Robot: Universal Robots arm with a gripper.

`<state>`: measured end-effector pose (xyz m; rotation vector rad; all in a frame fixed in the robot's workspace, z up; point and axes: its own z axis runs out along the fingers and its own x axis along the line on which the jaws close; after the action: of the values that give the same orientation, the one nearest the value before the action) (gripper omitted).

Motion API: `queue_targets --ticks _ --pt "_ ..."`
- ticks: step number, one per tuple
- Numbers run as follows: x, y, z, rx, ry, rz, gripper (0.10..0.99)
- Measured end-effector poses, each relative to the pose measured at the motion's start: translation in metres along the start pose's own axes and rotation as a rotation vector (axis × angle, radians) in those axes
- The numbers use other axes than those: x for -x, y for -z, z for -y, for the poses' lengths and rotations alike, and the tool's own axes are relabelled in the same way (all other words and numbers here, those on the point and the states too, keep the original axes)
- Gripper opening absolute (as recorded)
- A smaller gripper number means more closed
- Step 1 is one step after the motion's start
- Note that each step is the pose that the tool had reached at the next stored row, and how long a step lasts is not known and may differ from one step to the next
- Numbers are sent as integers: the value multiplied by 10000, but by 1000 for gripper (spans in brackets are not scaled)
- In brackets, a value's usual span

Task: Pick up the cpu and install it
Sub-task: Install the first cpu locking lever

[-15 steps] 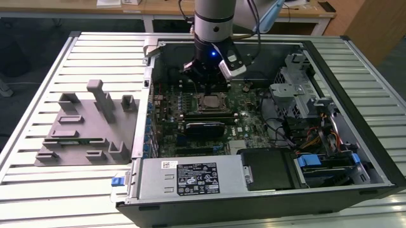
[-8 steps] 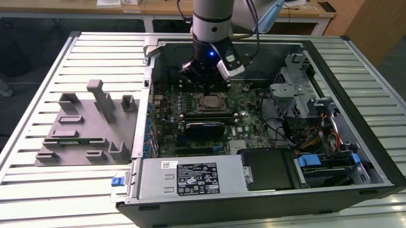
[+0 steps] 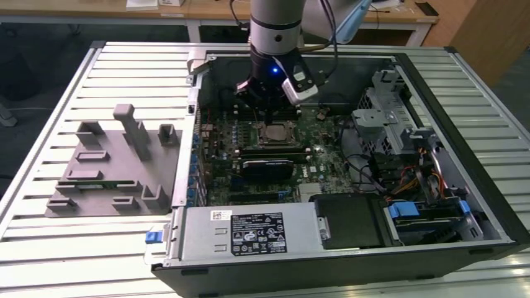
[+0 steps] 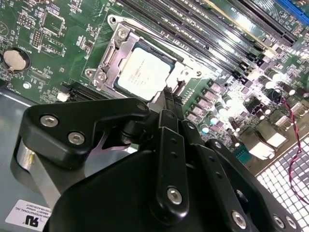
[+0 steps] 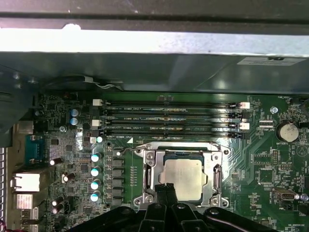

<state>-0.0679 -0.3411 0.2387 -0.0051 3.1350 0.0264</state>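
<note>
Slatted metal surface (image 3: 49, 248) up front carries a grey fixture tray (image 3: 108, 167) and an opened PC case (image 3: 331, 273), with its power supply (image 3: 248, 233) nearest the exterior camera. Further in, the cpu (image 3: 272, 132) sits flat in the motherboard socket (image 5: 147, 166), metal frame around it. Right over it the arm (image 3: 275, 25) drops straight down into the case, tool (image 3: 269, 115) pointing down, fingers pressed together with nothing pinched, tips hanging by the cpu's edge. Wooden desks (image 3: 207, 9) sit way at the back.
</note>
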Motion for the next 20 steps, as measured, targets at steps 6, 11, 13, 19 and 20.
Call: queue_targets --ticks 6,11,13,19,20 --pt "-12 0 0 0 -1 1 106" --pt "-21 0 0 0 -2 0 106" --pt "-27 0 0 0 -2 0 106" --pt "-73 1 2 2 -1 0 106" --pt "-87 1 2 4 -2 0 106"
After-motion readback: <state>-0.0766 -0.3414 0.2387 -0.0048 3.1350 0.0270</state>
